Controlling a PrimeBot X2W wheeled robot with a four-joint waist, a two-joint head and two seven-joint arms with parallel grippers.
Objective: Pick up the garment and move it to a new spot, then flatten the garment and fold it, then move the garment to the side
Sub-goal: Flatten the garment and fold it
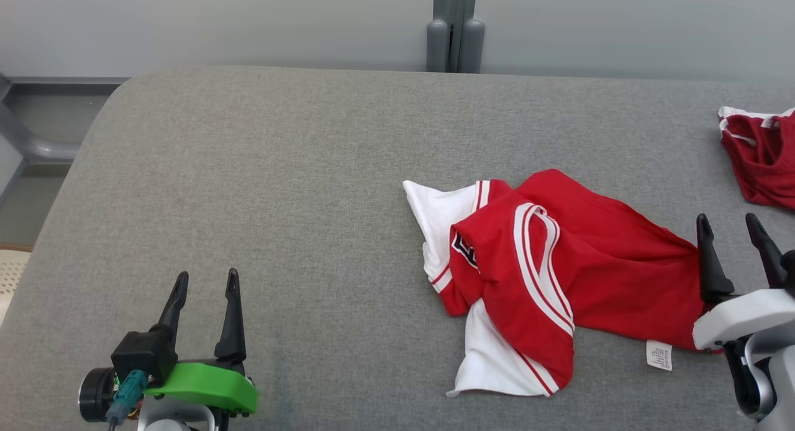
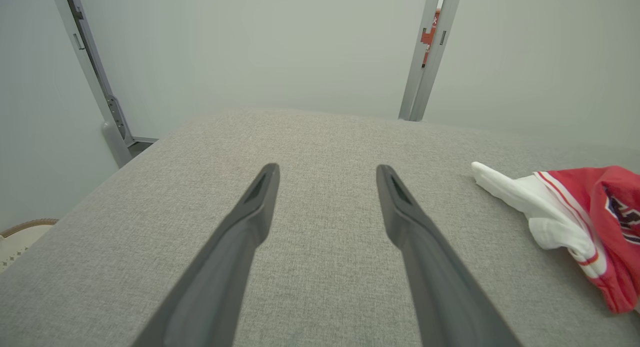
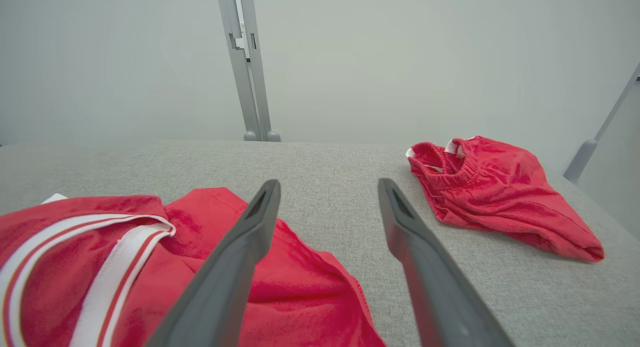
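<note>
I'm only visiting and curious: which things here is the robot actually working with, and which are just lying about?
Part of the job, likely:
red-and-white jersey, crumpled on the grey table
right hand, open, by its right edge
left hand, open, well apart

Just lying about:
red shorts, near the table's right end
grey post, behind the table

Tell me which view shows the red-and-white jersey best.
The head view: the whole jersey lies crumpled on the grey table, label included. The left wrist view has its white sleeve end at the edge; the right wrist view a cropped red striped part.
</note>
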